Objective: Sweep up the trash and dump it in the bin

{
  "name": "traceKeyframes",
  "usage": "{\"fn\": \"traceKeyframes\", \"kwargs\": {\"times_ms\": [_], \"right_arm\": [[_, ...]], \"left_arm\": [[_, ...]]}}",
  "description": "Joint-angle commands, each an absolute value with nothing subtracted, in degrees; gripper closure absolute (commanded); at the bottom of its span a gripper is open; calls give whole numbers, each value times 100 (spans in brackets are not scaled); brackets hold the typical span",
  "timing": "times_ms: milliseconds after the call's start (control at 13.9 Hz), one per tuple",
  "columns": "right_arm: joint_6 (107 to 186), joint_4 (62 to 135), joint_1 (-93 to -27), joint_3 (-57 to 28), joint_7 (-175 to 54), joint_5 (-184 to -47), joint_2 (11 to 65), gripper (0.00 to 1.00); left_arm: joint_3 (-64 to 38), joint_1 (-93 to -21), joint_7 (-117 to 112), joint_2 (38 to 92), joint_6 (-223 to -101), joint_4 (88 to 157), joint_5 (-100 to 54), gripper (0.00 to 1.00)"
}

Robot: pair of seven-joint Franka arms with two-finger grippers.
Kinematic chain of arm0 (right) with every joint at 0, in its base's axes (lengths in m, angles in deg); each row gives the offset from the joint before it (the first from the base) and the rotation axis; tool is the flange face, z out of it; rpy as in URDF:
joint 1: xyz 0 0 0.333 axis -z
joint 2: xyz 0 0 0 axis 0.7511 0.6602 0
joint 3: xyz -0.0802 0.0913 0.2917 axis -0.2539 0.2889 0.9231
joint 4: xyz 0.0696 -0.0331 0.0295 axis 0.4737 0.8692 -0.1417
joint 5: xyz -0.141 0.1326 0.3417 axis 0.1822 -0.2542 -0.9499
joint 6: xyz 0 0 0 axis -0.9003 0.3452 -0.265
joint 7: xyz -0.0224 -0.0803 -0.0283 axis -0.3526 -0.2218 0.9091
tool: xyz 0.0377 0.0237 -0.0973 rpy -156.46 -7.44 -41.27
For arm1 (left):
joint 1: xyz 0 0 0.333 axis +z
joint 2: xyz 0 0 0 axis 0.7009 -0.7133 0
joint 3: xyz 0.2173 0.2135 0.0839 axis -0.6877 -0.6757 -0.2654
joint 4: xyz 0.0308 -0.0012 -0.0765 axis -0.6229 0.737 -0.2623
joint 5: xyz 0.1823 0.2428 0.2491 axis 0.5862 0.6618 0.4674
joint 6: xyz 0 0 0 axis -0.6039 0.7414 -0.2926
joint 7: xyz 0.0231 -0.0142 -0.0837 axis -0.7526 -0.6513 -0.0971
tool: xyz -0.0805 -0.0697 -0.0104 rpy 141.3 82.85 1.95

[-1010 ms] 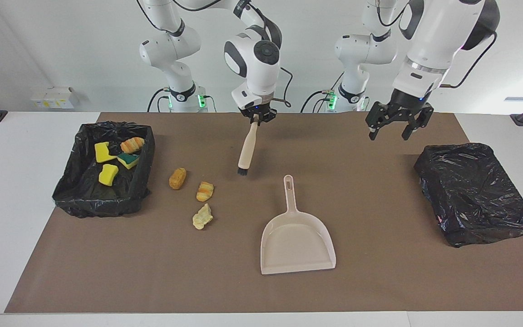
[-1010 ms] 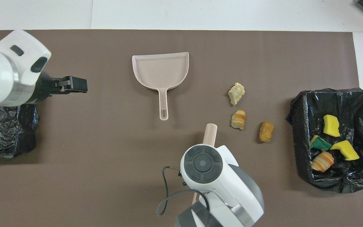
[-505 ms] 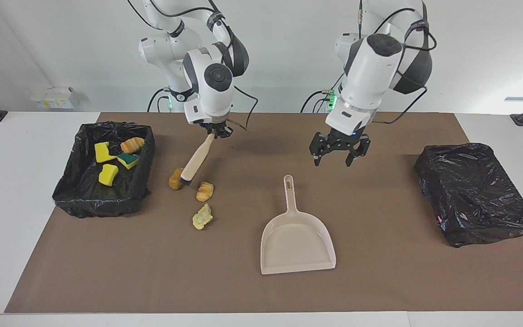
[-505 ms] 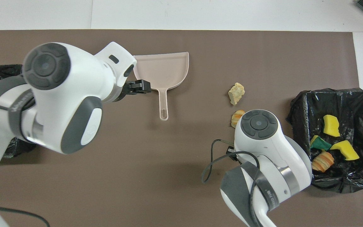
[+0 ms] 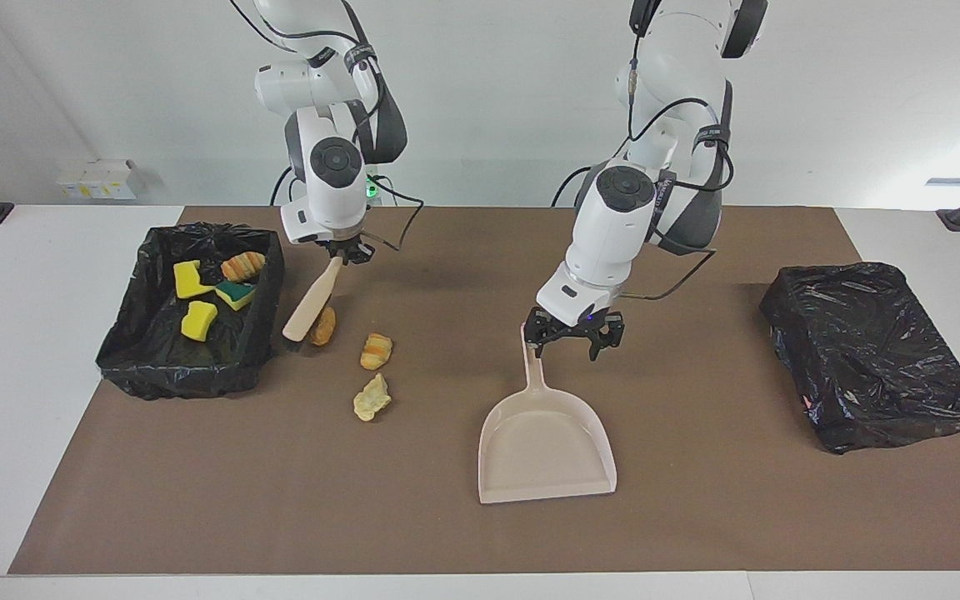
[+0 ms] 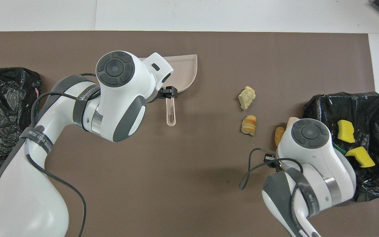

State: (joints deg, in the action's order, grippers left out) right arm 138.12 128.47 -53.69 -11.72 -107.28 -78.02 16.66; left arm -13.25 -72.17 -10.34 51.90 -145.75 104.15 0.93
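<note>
Left of frame centre, the right gripper clamps the brush against an orange chunk; mid-frame, the left gripper spreads over the dustpan handle.

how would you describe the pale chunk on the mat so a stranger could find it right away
Start at the open black-lined bin at the right arm's end of the table. Three loose chunks lie on the brown mat between it and the dustpan. The pale tan chunk is the one farthest from the robots, jagged and whitish, unlike the orange-striped chunk and the brown chunk.
</note>
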Motion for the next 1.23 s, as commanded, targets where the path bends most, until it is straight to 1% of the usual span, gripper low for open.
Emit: {"fn": "traceKeyframes", "kwargs": {"times_ms": [0, 289, 361, 577, 649, 721, 793, 866, 1010, 1154], "right_arm": [[14153, 13396, -5045, -1099, -9870, -7883, 1287, 100], [14284, 13396, -5010, -1099, -9297, -8023, 1365, 100], [14607, 13396, -5027, -1099, -9148, -8207, 1435, 100], [15022, 13099, -5228, -1082, -9155, -8305, 1970, 100], [15075, 12975, -5360, -1082, -9172, -8427, 2094, 100], [15085, 12870, -5405, -1082, -9164, -8559, 2199, 100], [15102, 12817, -5405, -1073, -9138, -8674, 2235, 100], [15120, 12772, -5483, -1064, -9068, -8762, 2262, 100], [15085, 12510, -5747, -1064, -9032, -8833, 2402, 100], [14901, 12089, -5975, -1064, -9067, -9008, 2586, 100]], "left_arm": [[-1403, -7473, -832, 5079, -14568, 10379, 198, 0], [-1412, -7570, -734, 4816, -14752, 10441, 233, 0], [-1412, -7579, -734, 4755, -14753, 10432, 302, 0], [-1412, -7579, -699, 4745, -14709, 10415, 443, 0], [-1412, -7579, -699, 4737, -14683, 10423, 435, 15], [-1412, -7587, -699, 4728, -14657, 10432, 417, 37], [-1412, -7587, -699, 4728, -14613, 10406, 417, 65], [-1403, -7587, -699, 4719, -14612, 10406, 409, 100], [-1412, -7605, -655, 4745, -14543, 10397, 452, 100], [-1403, -7527, -158, 4955, -14131, 10345, 741, 100]]}}
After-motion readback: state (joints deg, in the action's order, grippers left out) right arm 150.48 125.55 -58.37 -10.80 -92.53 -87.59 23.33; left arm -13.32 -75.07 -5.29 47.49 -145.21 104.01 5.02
